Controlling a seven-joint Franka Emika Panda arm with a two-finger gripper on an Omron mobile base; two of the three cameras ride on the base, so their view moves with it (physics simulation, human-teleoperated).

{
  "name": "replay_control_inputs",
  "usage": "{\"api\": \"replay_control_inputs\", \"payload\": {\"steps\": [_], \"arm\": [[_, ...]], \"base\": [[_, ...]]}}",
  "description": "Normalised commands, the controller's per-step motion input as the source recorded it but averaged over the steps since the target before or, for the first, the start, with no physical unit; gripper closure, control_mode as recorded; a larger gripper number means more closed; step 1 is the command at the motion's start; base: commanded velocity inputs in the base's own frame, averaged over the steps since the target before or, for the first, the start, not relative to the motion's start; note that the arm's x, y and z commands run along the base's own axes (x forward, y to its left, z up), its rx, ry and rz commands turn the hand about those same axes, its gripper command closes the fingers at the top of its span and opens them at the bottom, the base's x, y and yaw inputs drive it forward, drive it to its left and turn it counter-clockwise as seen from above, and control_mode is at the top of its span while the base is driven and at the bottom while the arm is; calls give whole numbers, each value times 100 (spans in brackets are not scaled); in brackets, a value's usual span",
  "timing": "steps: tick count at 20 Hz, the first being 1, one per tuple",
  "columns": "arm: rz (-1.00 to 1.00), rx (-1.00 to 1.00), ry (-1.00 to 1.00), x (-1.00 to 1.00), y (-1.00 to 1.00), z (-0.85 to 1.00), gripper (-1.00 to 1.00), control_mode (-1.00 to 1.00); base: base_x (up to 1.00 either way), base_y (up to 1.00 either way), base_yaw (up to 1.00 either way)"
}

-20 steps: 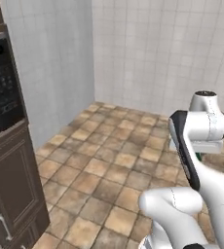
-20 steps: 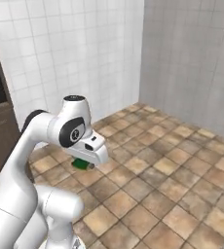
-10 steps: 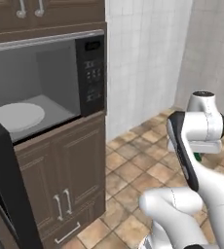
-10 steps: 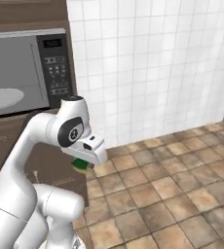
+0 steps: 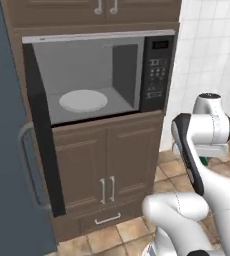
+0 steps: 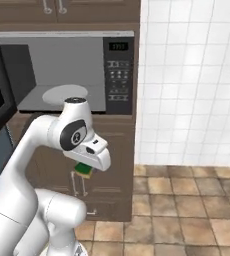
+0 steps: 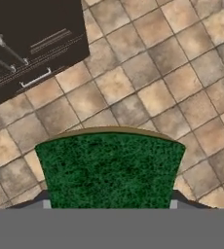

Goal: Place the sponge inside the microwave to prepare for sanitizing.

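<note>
While the microwave (image 5: 94, 80) stands open with a white plate (image 5: 83, 100) inside, the jaws are clamped on the sponge (image 7: 109, 170), held above the tiled floor (image 7: 153, 92) to its right.

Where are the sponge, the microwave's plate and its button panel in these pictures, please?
sponge (image 7: 109, 170), hand view, middle of its green scrub face.
plate (image 5: 83, 100), left base view, centre of the white disc.
button panel (image 6: 119, 80), right base view, among the keypad buttons.

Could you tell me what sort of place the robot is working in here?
Most likely a home kitchen: a built-in microwave with its door open sits in dark wood cabinets, beside a white tiled wall and a stone-tile floor.
</note>
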Motion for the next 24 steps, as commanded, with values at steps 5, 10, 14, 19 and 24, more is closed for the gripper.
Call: {"api": "replay_control_inputs", "payload": {"steps": [5, 10, 14, 19, 24], "arm": [[0, 0, 0, 0, 0, 0, 100, 100], [0, 0, 0, 0, 0, 0, 100, 100], [0, 0, 0, 0, 0, 0, 100, 100], [0, 0, 0, 0, 0, 0, 100, 100], [0, 0, 0, 0, 0, 0, 100, 100]], "base": [[22, -4, 80], [29, -47, 76], [26, -95, 52], [15, -58, 27], [7, 1, 0]]}}
